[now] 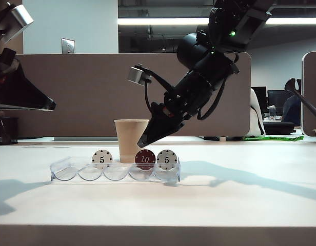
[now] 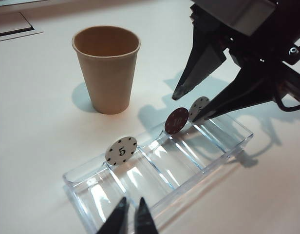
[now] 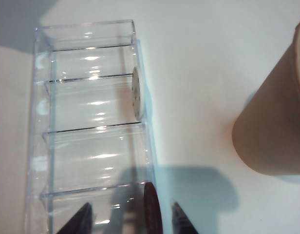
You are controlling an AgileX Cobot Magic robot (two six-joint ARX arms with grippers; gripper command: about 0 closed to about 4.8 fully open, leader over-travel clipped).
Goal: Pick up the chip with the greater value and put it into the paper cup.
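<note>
The dark red chip marked "10" (image 1: 145, 160) stands on edge in the clear tray, between two white chips. My right gripper (image 1: 143, 143) slants down over it, open. In the right wrist view the right gripper (image 3: 131, 207) has one finger on each side of the red chip (image 3: 153, 210), with a gap on both sides. The paper cup (image 1: 130, 138) stands upright and empty just behind the tray, close to the right gripper. My left gripper (image 2: 132, 200) hovers shut above the tray's other end, off at the far left (image 1: 45, 105). From there the chip (image 2: 177, 121), cup (image 2: 107, 68) and right gripper (image 2: 185, 108) show.
The clear scalloped tray (image 1: 65, 174) lies across the white table, long side toward the exterior camera. White chips marked "5" stand in it (image 1: 102, 159) (image 1: 166, 159). One white chip (image 3: 137, 92) shows edge-on two slots from the red one. A partition wall stands behind the table.
</note>
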